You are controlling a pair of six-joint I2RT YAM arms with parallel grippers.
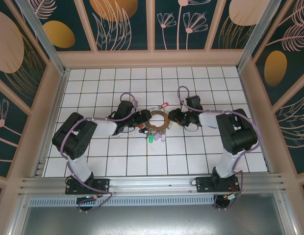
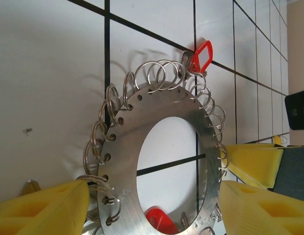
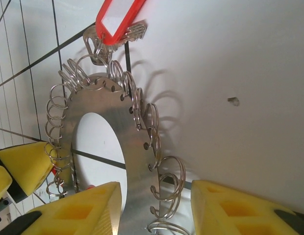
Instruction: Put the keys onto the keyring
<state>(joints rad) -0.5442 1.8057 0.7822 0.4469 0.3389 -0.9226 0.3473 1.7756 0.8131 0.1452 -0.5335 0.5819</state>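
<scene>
A flat silvery metal ring (image 1: pixel 158 121) with holes, hung with wire loops (image 2: pixel 164 73) and little tagged keys (image 1: pixel 153 137), lies mid-table (image 1: pixel 117 156). The left pincer (image 2: pixel 154 200) and right pincer (image 3: pixel 154 200) straddle its rim; squeezing or not, I cannot tell.

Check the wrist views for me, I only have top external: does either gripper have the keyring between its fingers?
Observer: Yes. In the left wrist view the left gripper has a yellow finger on each side of the keyring.
Operator: Right one?
Observer: The right gripper straddles the keyring's rim, with a gap between its edge and one finger.
Operator: Ring itself?
Observer: A flat metal disc; small split rings threaded through holes along its rim.
</scene>
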